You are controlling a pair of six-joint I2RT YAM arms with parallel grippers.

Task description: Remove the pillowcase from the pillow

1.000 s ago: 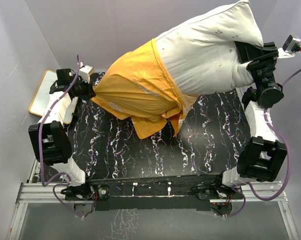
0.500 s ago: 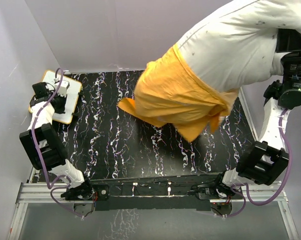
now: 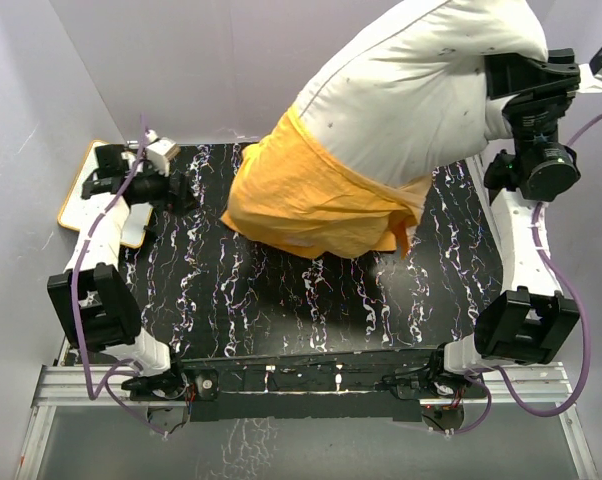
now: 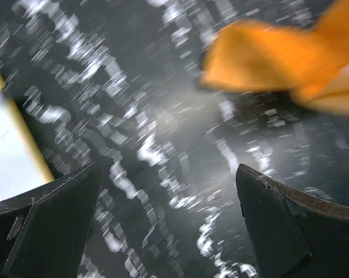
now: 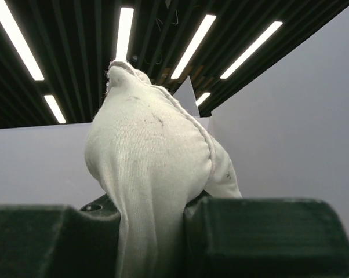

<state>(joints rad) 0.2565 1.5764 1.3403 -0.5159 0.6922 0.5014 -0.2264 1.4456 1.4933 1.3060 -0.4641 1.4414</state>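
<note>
The off-white pillow (image 3: 421,90) hangs tilted above the table's back right, and my right gripper (image 3: 496,95) is shut on its upper corner. In the right wrist view that pinched corner of the pillow (image 5: 151,162) bulges up between the fingers of the right gripper (image 5: 154,243). The orange pillowcase (image 3: 316,195) still covers the pillow's lower end and sags toward the table. My left gripper (image 3: 186,190) hovers low, a short gap left of the fabric, open and empty. The left wrist view shows its gripper (image 4: 168,226) with jaws wide apart and a blurred tip of the pillowcase (image 4: 267,55) ahead.
A white whiteboard with a wooden frame (image 3: 79,200) lies at the table's left edge, under the left arm; its edge (image 4: 6,150) shows in the left wrist view. The black marbled table (image 3: 281,300) lies below, with grey walls close on both sides.
The left gripper let go of the pillowcase, swung left over the whiteboard, then came back toward the fabric with jaws open. The right arm raised the pillow and the pillowcase swung free.
</note>
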